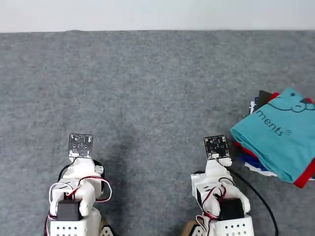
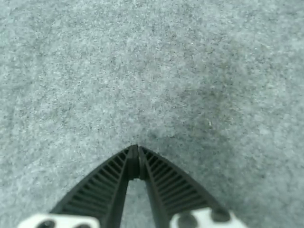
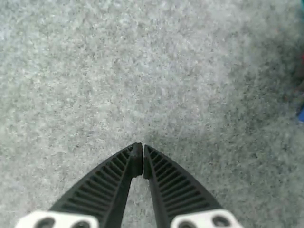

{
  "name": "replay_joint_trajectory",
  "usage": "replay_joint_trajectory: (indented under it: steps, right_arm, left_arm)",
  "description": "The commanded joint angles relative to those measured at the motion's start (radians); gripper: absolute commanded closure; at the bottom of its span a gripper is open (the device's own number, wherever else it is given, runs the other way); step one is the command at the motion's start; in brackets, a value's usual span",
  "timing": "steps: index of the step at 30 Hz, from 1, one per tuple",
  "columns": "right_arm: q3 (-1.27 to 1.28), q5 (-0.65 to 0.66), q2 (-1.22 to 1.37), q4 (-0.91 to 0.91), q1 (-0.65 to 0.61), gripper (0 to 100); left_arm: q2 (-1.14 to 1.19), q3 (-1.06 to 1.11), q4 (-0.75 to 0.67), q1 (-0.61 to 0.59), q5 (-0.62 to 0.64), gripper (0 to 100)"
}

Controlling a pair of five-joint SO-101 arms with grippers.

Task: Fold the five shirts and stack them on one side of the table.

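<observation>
A stack of folded shirts (image 1: 278,135) lies at the table's right edge, with a teal shirt (image 1: 273,137) on top and red, blue, white and dark layers showing beneath. Both arms sit folded back at the near edge. My left gripper (image 2: 137,159) is shut with nothing in it, its black ribbed fingers (image 2: 109,185) meeting at the tips over bare grey carpet. My right gripper (image 3: 139,159) is shut too, tips together over the carpet, with a sliver of the shirts (image 3: 301,111) at the frame's edge. In the high view the right arm (image 1: 216,189) sits left of the stack.
The grey carpeted table top (image 1: 147,88) stretches open across the middle and left. The left arm (image 1: 78,187) sits at the near left. A black cable (image 1: 256,196) runs from the right arm toward the near right corner. A pale wall (image 1: 157,14) borders the far edge.
</observation>
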Motion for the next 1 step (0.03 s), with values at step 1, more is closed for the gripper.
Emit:
replay_joint_trajectory:
  steps: [1]
  right_arm:
    - [0.012,-0.008,-0.013,0.007,-0.002,98.8]
  left_arm:
    - [-0.011,-0.005,0.006,-0.003,-0.003,100]
